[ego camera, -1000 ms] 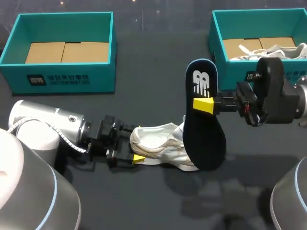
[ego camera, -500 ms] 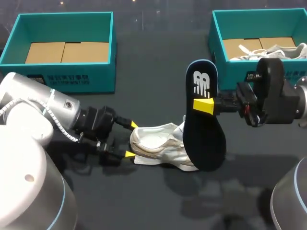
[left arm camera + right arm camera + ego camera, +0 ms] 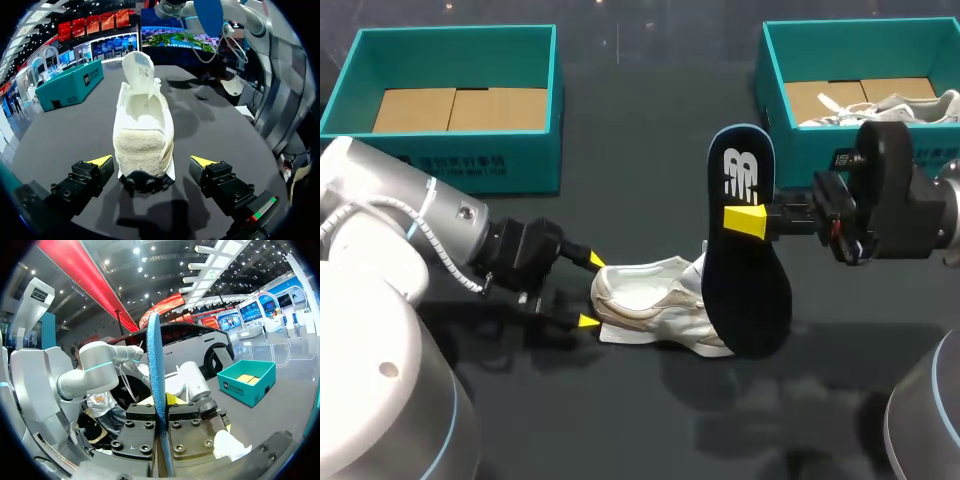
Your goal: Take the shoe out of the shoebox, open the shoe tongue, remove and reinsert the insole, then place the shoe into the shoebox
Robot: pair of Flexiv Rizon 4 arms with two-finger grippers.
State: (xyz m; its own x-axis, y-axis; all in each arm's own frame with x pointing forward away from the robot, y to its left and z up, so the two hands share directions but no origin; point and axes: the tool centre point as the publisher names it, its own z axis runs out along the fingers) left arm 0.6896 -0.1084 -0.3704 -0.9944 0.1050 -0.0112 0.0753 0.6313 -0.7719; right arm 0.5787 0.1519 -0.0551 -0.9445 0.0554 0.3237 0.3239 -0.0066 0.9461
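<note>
Two teal shoeboxes stand at the far side of the dark tabletop [image 3: 650, 160]: the left shoebox [image 3: 450, 165] shows only its cardboard floor, and the right shoebox [image 3: 800, 150] holds a second shoe [image 3: 900, 105], white, lying against its near wall. The white shoe [image 3: 655, 315] of the task lies out on the tabletop between the two arms, upright on its sole, its heel towards the left arm. The left pincer [image 3: 591, 290] sits low at that heel with its fingers spread wide, one yellow tip on each side of the heel and neither touching it; in the left wrist view the shoe [image 3: 144, 130] runs straight ahead from the released pincer [image 3: 150, 161], with the tongue [image 3: 139, 70] standing up at the far end. The right pincer [image 3: 748, 221] is clenched on the dark blue insole [image 3: 745, 260], gripping it near its middle and holding it on end in the air just beside the toe of the shoe, the broad face towards the head camera. In the right wrist view the insole [image 3: 156, 390] appears edge-on, pinched between the two finger blocks of that pincer [image 3: 162, 410].
</note>
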